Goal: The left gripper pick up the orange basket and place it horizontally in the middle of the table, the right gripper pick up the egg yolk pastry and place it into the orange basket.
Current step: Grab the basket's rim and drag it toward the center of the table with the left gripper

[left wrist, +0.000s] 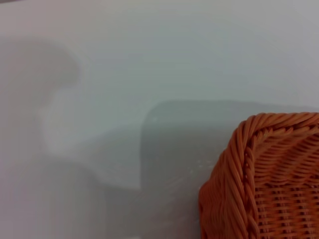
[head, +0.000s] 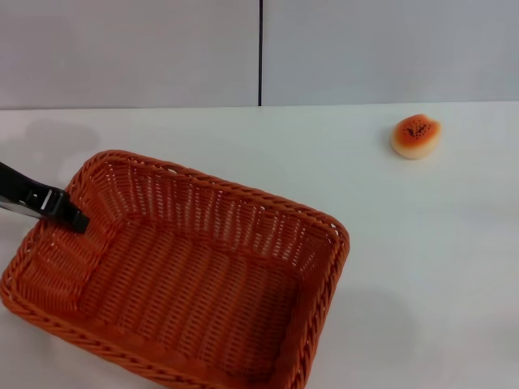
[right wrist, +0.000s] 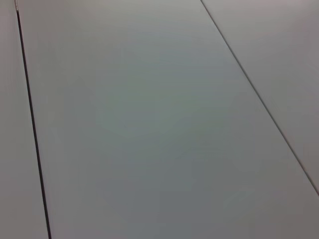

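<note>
We see the orange basket [head: 182, 271] filling the lower left of the head view, resting on the white counter [head: 422, 267] with its long axis running diagonally from the left edge toward the lower centre. Its inside holds nothing. The left end effector [head: 69, 212] enters from the left edge of the frame as a thin black arm tip with a small white patch, and its pointed end sits at the basket's left short wall, just over the braided rim — whether it is clenched on the weave or released, we cannot tell. In the left wrist view, one woven corner of the basket [left wrist: 264, 179] shows in the lower right of the frame, with bare counter [left wrist: 149, 64] and soft shadows around it.

The egg yolk pastry [head: 416, 135] lies in the upper right of the head view, well apart from the basket — upright, its sesame-dotted orange top facing up. The right end effector appears in none of the views; its wrist view shows only pale panels crossed by dark seams.
</note>
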Available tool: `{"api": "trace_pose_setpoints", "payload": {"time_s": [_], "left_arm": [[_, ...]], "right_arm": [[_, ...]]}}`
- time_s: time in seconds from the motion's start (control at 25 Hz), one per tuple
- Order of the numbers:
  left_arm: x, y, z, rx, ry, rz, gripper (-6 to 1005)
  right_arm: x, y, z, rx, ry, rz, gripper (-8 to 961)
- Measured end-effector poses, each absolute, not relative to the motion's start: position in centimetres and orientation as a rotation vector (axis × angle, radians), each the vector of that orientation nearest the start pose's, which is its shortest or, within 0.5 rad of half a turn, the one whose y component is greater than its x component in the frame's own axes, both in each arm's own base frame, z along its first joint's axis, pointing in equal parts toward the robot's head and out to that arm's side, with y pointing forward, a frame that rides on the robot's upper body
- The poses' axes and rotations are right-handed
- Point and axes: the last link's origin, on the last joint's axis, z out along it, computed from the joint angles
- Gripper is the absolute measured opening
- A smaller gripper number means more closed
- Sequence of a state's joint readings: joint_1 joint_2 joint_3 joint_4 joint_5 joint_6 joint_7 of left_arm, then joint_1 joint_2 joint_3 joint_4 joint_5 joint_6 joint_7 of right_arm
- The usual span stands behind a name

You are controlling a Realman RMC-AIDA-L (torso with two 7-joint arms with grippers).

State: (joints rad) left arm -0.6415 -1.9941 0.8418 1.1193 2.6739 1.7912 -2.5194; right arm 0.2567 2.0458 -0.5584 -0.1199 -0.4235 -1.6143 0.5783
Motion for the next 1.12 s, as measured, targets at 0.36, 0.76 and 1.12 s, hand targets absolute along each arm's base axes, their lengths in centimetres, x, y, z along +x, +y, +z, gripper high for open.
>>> {"api": "trace_pose_setpoints", "payload": {"time_s": [0.36, 0.76, 1.12], "left_arm": [[-26.0, 34.8, 9.0, -2.309, -1.649, 0.262, 146], [-27.0, 33.3, 10.5, -2.191, -1.881, 0.080, 146], [-27.7, 32.2, 10.9, -2.074, -1.953, -0.058, 145]], "right_arm": [[39.2, 24.4, 12.8, -0.939, 0.446, 1.021, 693], [39.0, 25.6, 13.3, -0.957, 0.447, 1.024, 693], [38.8, 26.4, 13.5, -0.976, 0.449, 1.031, 692]]}}
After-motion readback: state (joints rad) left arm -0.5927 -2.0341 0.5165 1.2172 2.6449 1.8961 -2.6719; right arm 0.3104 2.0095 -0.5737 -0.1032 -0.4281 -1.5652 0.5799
